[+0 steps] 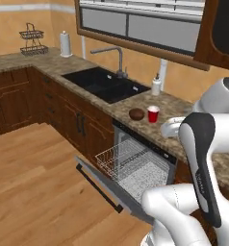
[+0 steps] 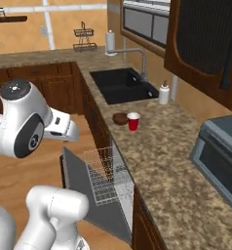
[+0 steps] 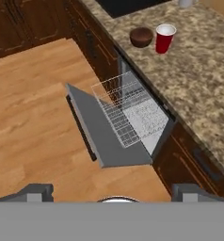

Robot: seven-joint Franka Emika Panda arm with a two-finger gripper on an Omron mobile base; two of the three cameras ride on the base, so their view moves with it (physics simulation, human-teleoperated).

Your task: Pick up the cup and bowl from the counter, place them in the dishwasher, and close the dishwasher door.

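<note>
Arm rises from the base and folds at a raised elbow, forearm reaching forward. Hand hangs high above the open dishwasher door (image 3: 104,136), looking steeply down at it, on the floor side of the door.

Gripper (image 3: 112,190): jaws spread wide; the two dark fingertips (image 3: 36,192) sit far apart at the lower edge of the hand view, nothing between them. Nothing held, nothing touched.

In the left base view the wrist (image 1: 171,127) points toward the red cup; in the right base view it juts out (image 2: 64,128) above the door.
</note>
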